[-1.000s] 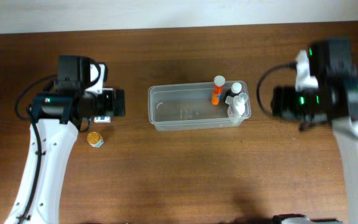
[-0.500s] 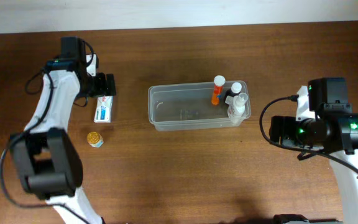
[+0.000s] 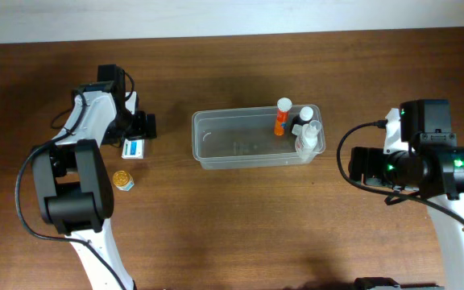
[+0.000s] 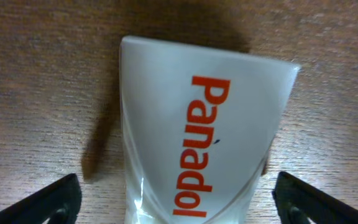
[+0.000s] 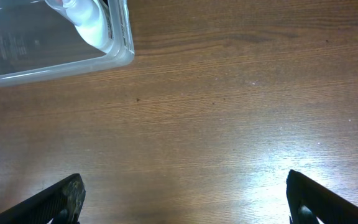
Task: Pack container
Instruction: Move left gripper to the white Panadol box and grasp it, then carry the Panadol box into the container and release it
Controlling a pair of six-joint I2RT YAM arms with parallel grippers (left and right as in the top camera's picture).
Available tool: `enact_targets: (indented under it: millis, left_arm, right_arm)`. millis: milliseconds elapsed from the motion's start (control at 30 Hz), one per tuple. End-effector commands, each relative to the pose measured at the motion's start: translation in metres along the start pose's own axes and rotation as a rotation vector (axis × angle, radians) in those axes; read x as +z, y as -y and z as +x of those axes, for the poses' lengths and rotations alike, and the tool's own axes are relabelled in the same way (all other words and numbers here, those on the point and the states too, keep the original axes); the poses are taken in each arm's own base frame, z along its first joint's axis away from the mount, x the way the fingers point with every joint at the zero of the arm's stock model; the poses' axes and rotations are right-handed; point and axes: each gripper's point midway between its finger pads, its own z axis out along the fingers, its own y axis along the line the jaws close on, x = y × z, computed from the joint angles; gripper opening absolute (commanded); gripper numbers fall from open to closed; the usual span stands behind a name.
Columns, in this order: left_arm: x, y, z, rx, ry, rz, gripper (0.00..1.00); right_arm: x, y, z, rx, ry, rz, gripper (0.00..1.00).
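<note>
container point(image 3: 232, 145) on table point(image 3: 232, 234) | bottles point(image 3: 296, 127) in its right end | box point(image 3: 136, 148) well left | jar point(image 3: 122, 180) near box

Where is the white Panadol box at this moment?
In the overhead view, the Panadol box lies on the table, left of the container, at the tips of the open left gripper, near a small yellow-capped jar.

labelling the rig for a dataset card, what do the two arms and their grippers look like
The left arm and right arm both have white links joined by bulky black housings, each trailing a looping black cable. Green lights glow on the right arm's housings. The left gripper and right gripper end in black, wedge-shaped fingertips.
</note>
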Motion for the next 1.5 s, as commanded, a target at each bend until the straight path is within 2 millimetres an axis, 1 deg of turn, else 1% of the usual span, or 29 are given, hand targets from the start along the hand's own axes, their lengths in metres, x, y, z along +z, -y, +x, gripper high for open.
enact_targets:
  millis: [0, 67, 133, 233, 300, 400, 467, 500, 533, 567, 600, 633, 700, 733, 800, 867, 900, 933, 1000, 1033, 1133, 1167, 1233, 1267, 1300, 1333, 1467]
  left_arm:
    - [-0.002, -0.002, -0.003, 0.015, 0.001, -0.015, 0.89]
    - [-0.002, -0.002, -0.001, 0.015, -0.006, -0.015, 0.68]
    - [-0.002, -0.002, -0.001, 0.015, -0.01, -0.015, 0.52]
    - [-0.002, -0.003, -0.001, 0.015, -0.009, -0.019, 0.5]
    - [-0.002, -0.007, -0.001, 0.015, -0.009, -0.044, 0.5]
    - [-0.01, -0.01, -0.007, 0.015, 0.01, -0.063, 0.47]
    - [-0.021, -0.01, -0.014, 0.016, 0.033, -0.062, 0.47]
    - [-0.031, -0.008, -0.02, 0.016, 0.052, -0.058, 0.45]
    - [-0.04, -0.006, -0.024, 0.02, 0.07, -0.058, 0.42]
    - [-0.057, -0.002, -0.03, 0.027, 0.095, -0.056, 0.39]
    - [-0.068, 0.002, -0.033, 0.035, 0.111, -0.054, 0.39]
    - [-0.087, 0.01, -0.038, 0.05, 0.141, -0.051, 0.39]
    - [-0.13, 0.034, -0.044, 0.106, 0.214, -0.038, 0.39]
    - [-0.145, 0.044, -0.045, 0.141, 0.242, -0.033, 0.39]
    - [-0.181, 0.081, -0.039, 0.287, 0.315, -0.019, 0.37]
    - [-0.202, 0.114, -0.027, 0.461, 0.355, -0.013, 0.34]
    - [-0.21, 0.134, -0.017, 0.559, 0.366, -0.008, 0.34]
    - [-0.215, 0.158, -0.005, 0.673, 0.368, -0.001, 0.33]
    - [-0.213, 0.19, 0.015, 0.82, 0.349, 0.009, 0.34]
    - [-0.211, 0.201, 0.022, 0.855, 0.34, 0.016, 0.33]
    - [-0.2, 0.227, 0.04, 0.939, 0.309, 0.03, 0.33]
    - [-0.192, 0.236, 0.048, 0.976, 0.286, 0.032, 0.33]
    - [-0.18, 0.245, 0.055, 1.005, 0.256, 0.035, 0.33]
    - [-0.169, 0.252, 0.059, 1.025, 0.228, 0.036, 0.33]
    - [-0.163, 0.256, 0.061, 1.033, 0.215, 0.036, 0.33]
    - [-0.15, 0.259, 0.062, 1.041, 0.189, 0.034, 0.33]
    - [-0.111, 0.262, 0.068, 1.051, 0.087, 0.042, 0.33]
  right_arm:
    - [0.0, 0.001, 0.0, 0.013, 0.004, -0.004, 0.96]
    - [0.0, 0.001, 0.0, 0.013, 0.003, -0.004, 0.96]
    - [0.0, 0.001, 0.0, 0.014, 0.002, -0.004, 0.95]
    - [0.0, 0.001, 0.001, 0.013, -0.002, -0.003, 0.96]
    - [0.0, 0.001, 0.001, 0.013, -0.002, -0.004, 0.96]
    - [0.0, 0.001, 0.002, 0.013, -0.005, -0.003, 0.96]
    - [0.0, 0.001, 0.002, 0.013, -0.005, -0.003, 0.96]
    - [0.0, 0.001, 0.002, 0.013, -0.005, -0.003, 0.96]
    - [0.0, 0.001, 0.002, 0.013, -0.005, -0.003, 0.95]
    - [0.0, 0.001, 0.002, 0.013, -0.006, -0.002, 0.95]
    - [0.0, 0.001, 0.002, 0.013, -0.006, -0.002, 0.96]
    - [0.0, 0.001, 0.002, 0.013, -0.005, -0.002, 0.96]
    - [0.0, 0.001, 0.001, 0.013, -0.004, -0.003, 0.96]
    - [0.0, 0.001, 0.001, 0.013, -0.003, -0.002, 0.95]
    - [0.0, 0.001, 0.001, 0.013, -0.002, -0.003, 0.95]
    - [0.0, 0.001, 0.001, 0.013, -0.002, -0.003, 0.96]
    - [0.0, 0.001, 0.001, 0.013, -0.001, -0.003, 0.96]
    - [0.0, 0.001, 0.001, 0.013, -0.002, -0.003, 0.96]
    - [0.0, 0.001, 0.001, 0.013, -0.002, -0.004, 0.95]
    - [0.0, 0.001, 0.001, 0.013, -0.001, -0.003, 0.96]
    - [0.0, 0.001, 0.001, 0.013, -0.001, -0.003, 0.96]
    - [0.0, 0.001, 0.001, 0.013, -0.001, -0.003, 0.96]
    - [0.0, 0.001, 0.001, 0.014, -0.001, -0.005, 0.96]
    - [0.0, 0.0, 0.001, 0.013, -0.002, -0.011, 0.95]
    - [0.0, 0.0, 0.001, 0.013, -0.002, -0.01, 0.95]
    - [0.0, 0.0, 0.001, 0.013, -0.001, -0.011, 0.96]
    - [0.0, 0.0, 0.001, 0.013, -0.002, -0.01, 0.96]
